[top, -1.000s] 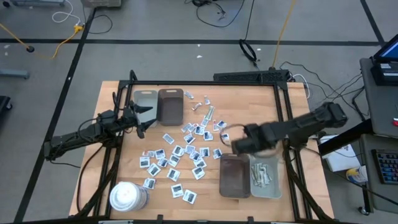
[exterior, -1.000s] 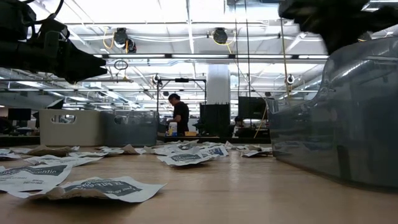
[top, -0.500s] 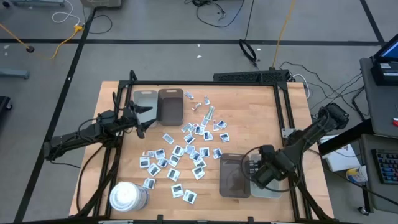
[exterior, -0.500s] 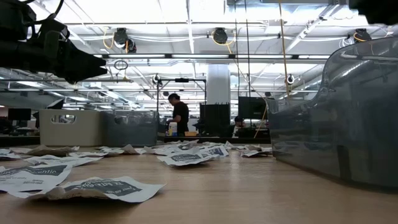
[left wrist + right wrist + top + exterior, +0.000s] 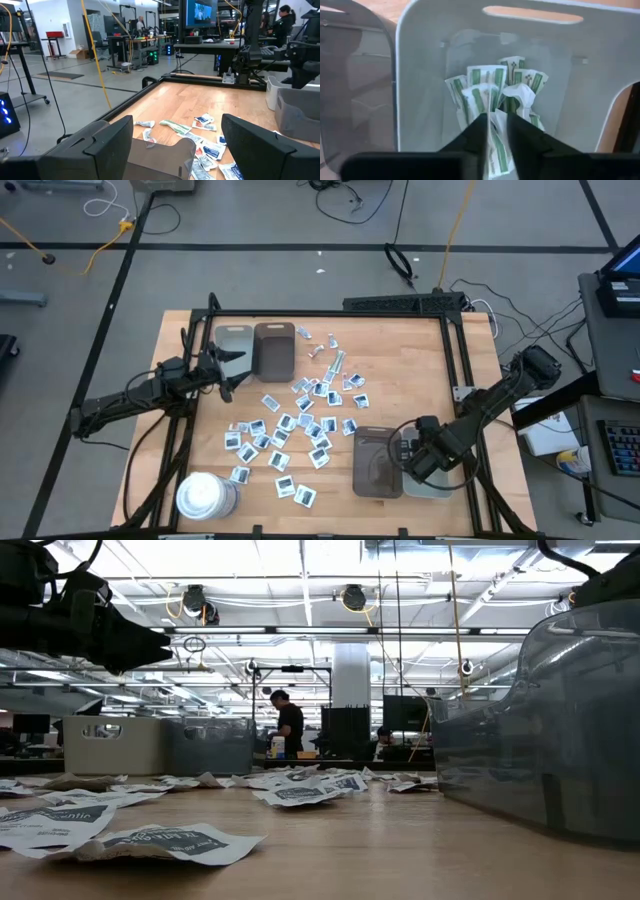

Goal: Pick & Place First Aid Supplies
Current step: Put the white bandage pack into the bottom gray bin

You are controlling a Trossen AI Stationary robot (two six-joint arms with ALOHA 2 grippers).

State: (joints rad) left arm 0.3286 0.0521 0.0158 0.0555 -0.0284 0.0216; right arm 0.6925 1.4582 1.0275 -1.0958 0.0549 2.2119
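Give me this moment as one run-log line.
right gripper: over grey tray, jaws nearly shut above wrapped strips | left gripper: waiting open by far trays | square packets: scattered mid-table

- Right arm reached down at the table's right front, right gripper [image 5: 416, 463] pointing downward, fingers [image 5: 470, 134] parted by a narrow slit.
- Left arm stretched level over the left side, left gripper [image 5: 226, 372] wide open.
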